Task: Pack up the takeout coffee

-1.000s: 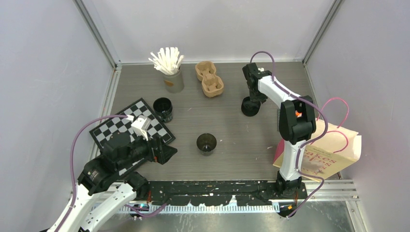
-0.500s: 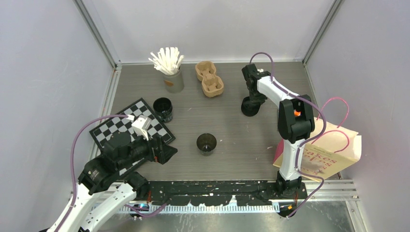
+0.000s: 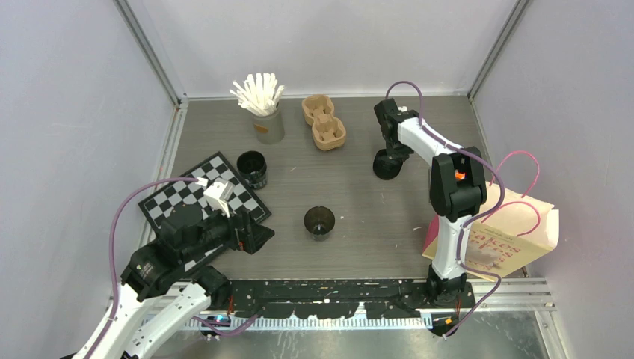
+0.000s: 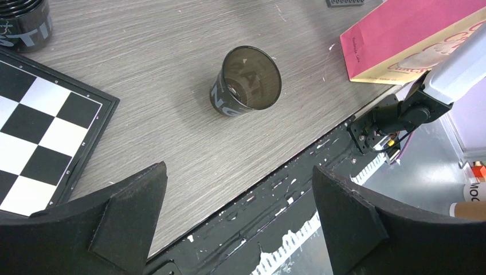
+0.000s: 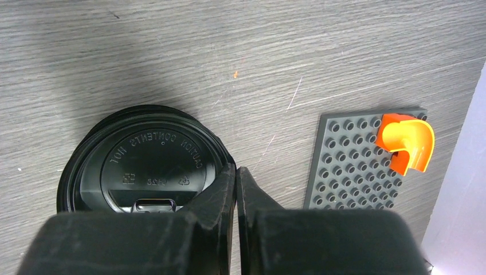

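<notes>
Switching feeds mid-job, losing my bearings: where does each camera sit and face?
Top external: above and behind the bases, looking down on the table; left arm, right arm, cup and lid show.
Left wrist: on the left arm, facing down toward the cup; left fingers spread wide.
Right wrist: looking straight down on the lid; right fingers pinch the rim.
Shared: cup, top and left; lid, top and right.

Overhead looks down on whole table (image 3: 359, 209); wrist views close, downward — left shares open cup (image 4: 246, 80).
</notes>
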Robot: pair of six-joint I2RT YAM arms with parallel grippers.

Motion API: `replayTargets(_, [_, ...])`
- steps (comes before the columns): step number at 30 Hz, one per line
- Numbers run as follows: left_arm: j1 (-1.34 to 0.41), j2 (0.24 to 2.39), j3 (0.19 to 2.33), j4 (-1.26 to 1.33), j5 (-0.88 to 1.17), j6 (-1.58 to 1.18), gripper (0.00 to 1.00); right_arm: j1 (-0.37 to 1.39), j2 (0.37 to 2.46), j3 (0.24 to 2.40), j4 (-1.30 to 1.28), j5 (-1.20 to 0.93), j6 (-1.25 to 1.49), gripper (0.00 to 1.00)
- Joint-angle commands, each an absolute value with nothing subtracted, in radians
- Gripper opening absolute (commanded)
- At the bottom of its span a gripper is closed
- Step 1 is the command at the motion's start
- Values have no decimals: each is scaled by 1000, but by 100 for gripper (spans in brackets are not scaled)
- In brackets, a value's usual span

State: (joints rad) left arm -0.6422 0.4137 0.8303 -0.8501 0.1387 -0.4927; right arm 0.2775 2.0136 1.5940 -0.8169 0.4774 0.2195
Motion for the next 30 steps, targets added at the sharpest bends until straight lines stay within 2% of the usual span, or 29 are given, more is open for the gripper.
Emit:
replayTargets(1, [-646, 423, 841, -835, 131, -491, 100, 274, 1943, 1632, -830, 505, 223, 10])
replayTargets(7, [-646, 425, 840, -835, 132, -490, 100, 275, 1930, 1667, -851, 506, 229, 9])
replayTargets(13, [-647, 418, 840, -836, 127, -491, 100, 275, 1931, 1686, -863, 492, 222, 0])
replayTargets(30, [-647, 419, 838, -835, 118, -495, 100, 279, 1855, 1710, -904, 449, 268, 1])
